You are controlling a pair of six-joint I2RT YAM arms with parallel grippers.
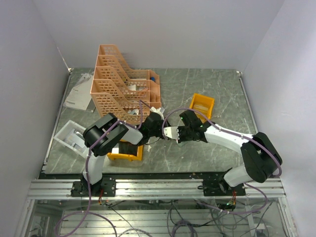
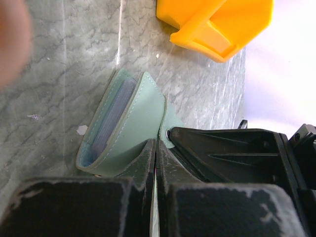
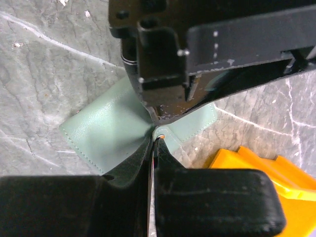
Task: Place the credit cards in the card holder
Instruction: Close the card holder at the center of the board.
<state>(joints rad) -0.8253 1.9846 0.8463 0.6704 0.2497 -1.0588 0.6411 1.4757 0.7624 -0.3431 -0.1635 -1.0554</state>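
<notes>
Count: one card holder (image 2: 131,123); two orange bins (image 1: 203,98); credit cards (image 2: 113,116) too tucked in to count.
Left claw (image 2: 155,148): mine, clamped on the holder's lower edge.
Card holder: sage-green, stitched, half folded, mid-bench (image 2: 64,74) between my claws.
Credit cards: thin grey edges inside.
Right claw (image 3: 154,140): pinched on its snap tab.
</notes>
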